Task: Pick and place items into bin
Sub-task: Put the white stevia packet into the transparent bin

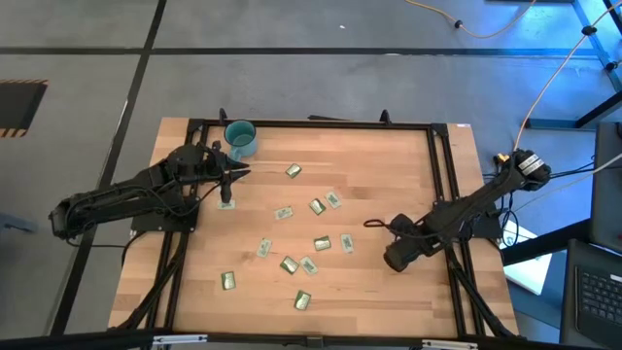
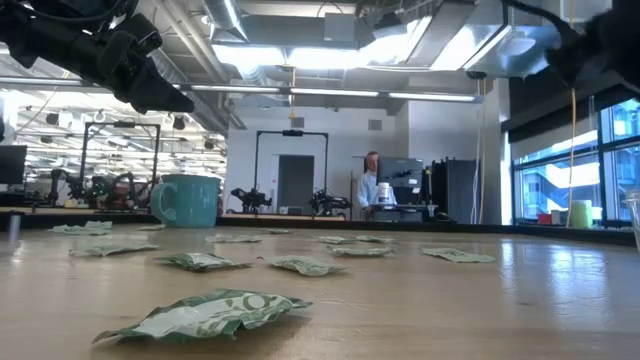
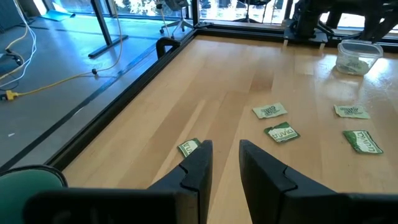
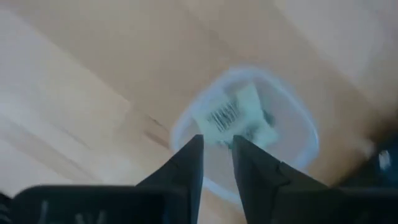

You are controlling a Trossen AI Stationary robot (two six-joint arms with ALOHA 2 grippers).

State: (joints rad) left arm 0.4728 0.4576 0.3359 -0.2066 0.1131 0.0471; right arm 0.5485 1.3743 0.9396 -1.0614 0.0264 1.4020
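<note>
Several small green-and-gold foil packets (image 1: 317, 206) lie flat and scattered on the wooden table (image 1: 389, 165). The bin, a clear plastic tub (image 4: 292, 124), stands on the table straight below my right gripper (image 4: 217, 143), and a packet with a barcode (image 4: 233, 115) shows inside it. The right gripper (image 1: 394, 258) points down, open, with nothing between its fingers. My left gripper (image 3: 225, 149) hovers open above the table's far left part (image 1: 236, 176), next to a packet (image 3: 188, 147). The left wrist view shows the bin (image 3: 359, 57) far across the table.
A teal mug (image 1: 240, 138) stands at the far left corner, close to my left gripper. A black frame rail (image 1: 442, 175) runs round the table. Bare wood lies between the packets and the far edge. In the low view a person (image 2: 370, 182) stands far off in the room.
</note>
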